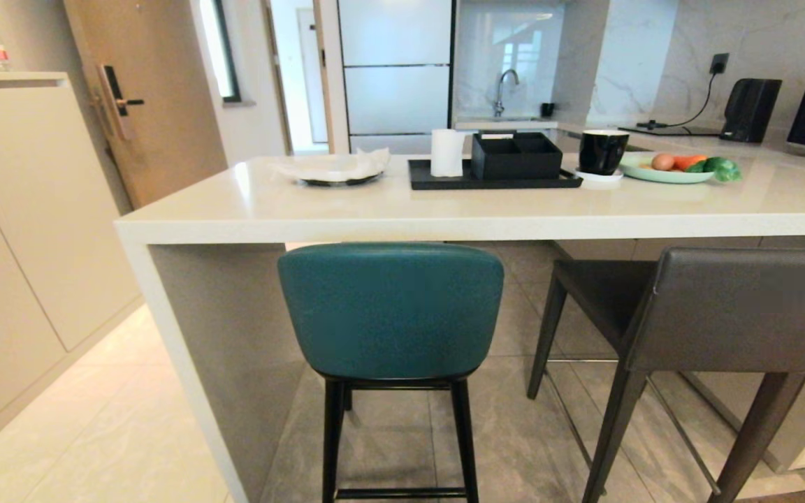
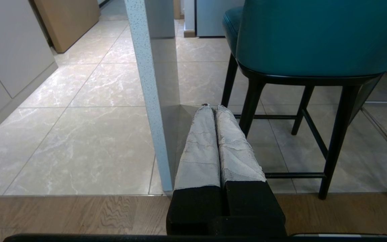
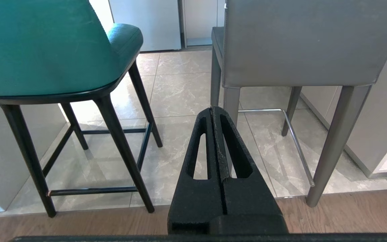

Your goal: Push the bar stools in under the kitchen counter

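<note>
Two bar stools stand before the kitchen counter (image 1: pixel 444 227), their backs toward me. The teal bar stool (image 1: pixel 390 307) with thin black legs is at the middle, beside the counter's slab side leg (image 1: pixel 186 363). The dark-grey bar stool (image 1: pixel 731 307) with tapered grey legs is at the right. Neither arm shows in the head view. My left gripper (image 2: pixel 213 107) is shut and empty, low, short of the teal stool (image 2: pixel 314 37) and next to the slab leg (image 2: pixel 146 94). My right gripper (image 3: pixel 212 109) is shut and empty, pointing between the teal stool (image 3: pixel 45 47) and the grey stool (image 3: pixel 301 40).
On the counter sit a covered plate (image 1: pixel 336 171), a black tray (image 1: pixel 493 178) with a paper roll and box, a black cup (image 1: pixel 603 150) and a green plate of vegetables (image 1: pixel 675 168). A beige cupboard unit (image 1: pixel 18 230) lines the left. Wood flooring meets tile near the stools' rear legs.
</note>
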You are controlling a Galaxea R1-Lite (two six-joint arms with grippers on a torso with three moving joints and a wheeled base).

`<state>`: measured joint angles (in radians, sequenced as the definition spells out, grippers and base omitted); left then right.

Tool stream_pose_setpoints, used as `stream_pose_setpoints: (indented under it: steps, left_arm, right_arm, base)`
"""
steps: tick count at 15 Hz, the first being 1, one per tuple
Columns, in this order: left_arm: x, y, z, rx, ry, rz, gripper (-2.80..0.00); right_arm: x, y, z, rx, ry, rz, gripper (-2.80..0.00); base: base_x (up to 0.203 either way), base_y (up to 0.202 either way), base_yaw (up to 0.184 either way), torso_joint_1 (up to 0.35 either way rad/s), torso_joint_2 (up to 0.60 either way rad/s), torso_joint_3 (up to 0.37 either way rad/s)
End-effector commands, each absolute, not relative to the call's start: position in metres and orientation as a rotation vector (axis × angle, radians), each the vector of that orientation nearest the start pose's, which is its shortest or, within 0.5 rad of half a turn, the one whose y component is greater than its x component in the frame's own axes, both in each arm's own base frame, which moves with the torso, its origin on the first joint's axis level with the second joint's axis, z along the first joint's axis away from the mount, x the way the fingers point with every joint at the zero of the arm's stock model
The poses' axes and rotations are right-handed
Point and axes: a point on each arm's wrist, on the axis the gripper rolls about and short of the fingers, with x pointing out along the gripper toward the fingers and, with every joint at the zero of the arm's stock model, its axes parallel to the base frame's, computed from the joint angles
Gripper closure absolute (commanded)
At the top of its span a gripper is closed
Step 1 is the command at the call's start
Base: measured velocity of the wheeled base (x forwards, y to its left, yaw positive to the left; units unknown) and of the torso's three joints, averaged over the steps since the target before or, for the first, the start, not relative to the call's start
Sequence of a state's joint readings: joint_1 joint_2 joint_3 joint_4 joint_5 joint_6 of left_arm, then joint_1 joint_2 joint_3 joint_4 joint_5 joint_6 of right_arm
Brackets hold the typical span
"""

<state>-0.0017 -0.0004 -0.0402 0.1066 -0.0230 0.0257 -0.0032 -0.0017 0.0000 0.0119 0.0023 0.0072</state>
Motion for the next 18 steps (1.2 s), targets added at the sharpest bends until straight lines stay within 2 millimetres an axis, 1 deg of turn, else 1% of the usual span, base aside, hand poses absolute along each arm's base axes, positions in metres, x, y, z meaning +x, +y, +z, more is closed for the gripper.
stream_pose_setpoints:
  steps: [1, 11, 13, 18]
  left_arm:
    - [-0.026, -0.0005, 0.0755, 0.024, 0.07, -0.025, 0.0]
    - [-0.0258, -0.0004, 0.0758, 0.018, 0.061, -0.02, 0.0]
    - [-0.0258, -0.0004, 0.0758, 0.018, 0.061, -0.02, 0.0]
    - [-0.0258, -0.0004, 0.0758, 0.018, 0.061, -0.02, 0.0]
  right_arm:
    - [-0.0228, 0.0001, 0.0742, 0.008, 0.012, -0.002, 0.0]
    - [-0.0227, 0.0001, 0.0743, 0.008, 0.014, -0.002, 0.0]
    - [-0.0228, 0.0001, 0.0742, 0.008, 0.012, -0.002, 0.0]
    - [-0.0227, 0.0001, 0.0743, 0.008, 0.014, -0.002, 0.0]
  base:
    - [0.0, 0.0, 0.0, 0.0, 0.0, 0.0]
    - [0.0, 0.0, 0.0, 0.0, 0.0, 0.0]
    - [-0.116, 0.0, 0.0, 0.029, 0.01, 0.0]
    - [-0.181, 0.0, -0.004, -0.001, 0.0, 0.004]
